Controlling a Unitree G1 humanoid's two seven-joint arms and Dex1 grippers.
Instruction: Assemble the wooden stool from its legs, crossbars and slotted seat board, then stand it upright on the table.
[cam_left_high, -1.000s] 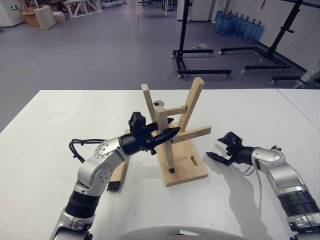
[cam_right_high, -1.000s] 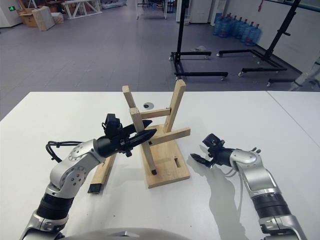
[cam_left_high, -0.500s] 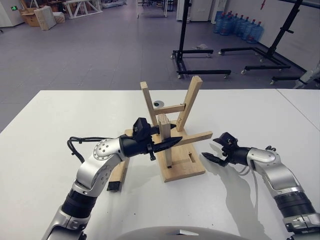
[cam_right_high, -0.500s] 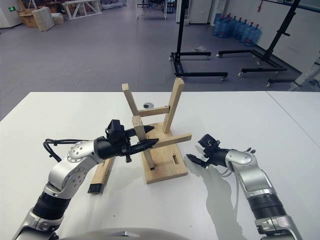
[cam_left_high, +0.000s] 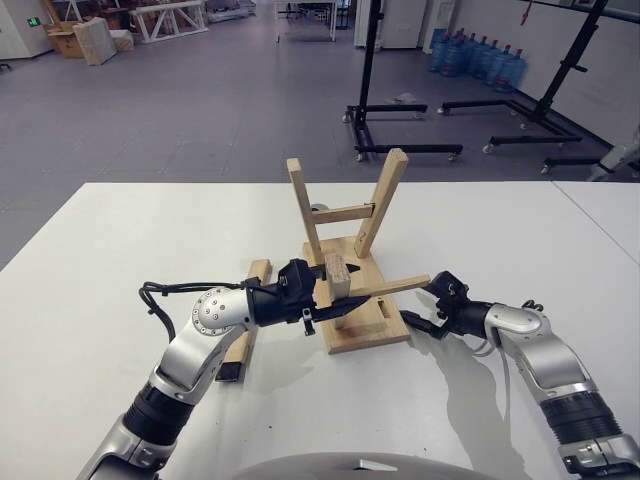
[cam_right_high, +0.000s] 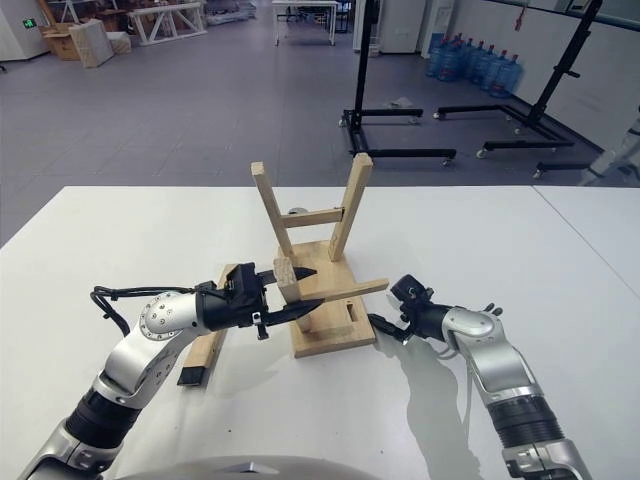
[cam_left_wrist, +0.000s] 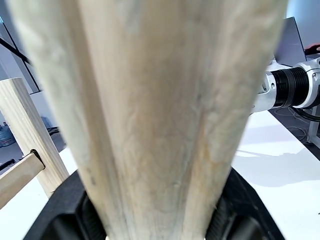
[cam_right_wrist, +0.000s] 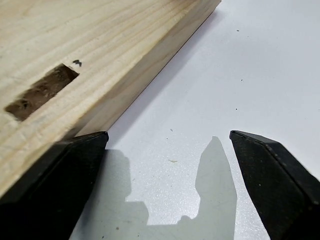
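The slotted seat board (cam_left_high: 372, 325) lies flat on the white table (cam_left_high: 120, 240). Two legs joined by a crossbar (cam_left_high: 345, 212) stand up from its far end. My left gripper (cam_left_high: 335, 290) is shut on a third wooden leg (cam_left_high: 336, 277) over the board's near half. A crossbar (cam_left_high: 395, 287) sticks out from that leg to the right. In the left wrist view the held leg (cam_left_wrist: 150, 110) sits between the black fingers. My right gripper (cam_left_high: 420, 306) is open at the board's right edge, with its fingers (cam_right_wrist: 272, 170) low over the table beside an open slot (cam_right_wrist: 41, 93).
A loose wooden leg (cam_left_high: 247, 325) with a black foot lies on the table left of the board, under my left forearm. A black cable (cam_left_high: 160, 300) loops by the left arm. Black stands (cam_left_high: 400, 110) and blue water bottles (cam_left_high: 480, 50) are on the floor beyond the table.
My left gripper has brought the leg and its crossbar down and tipped them closer to the board. My right gripper has moved left to the board's right edge.
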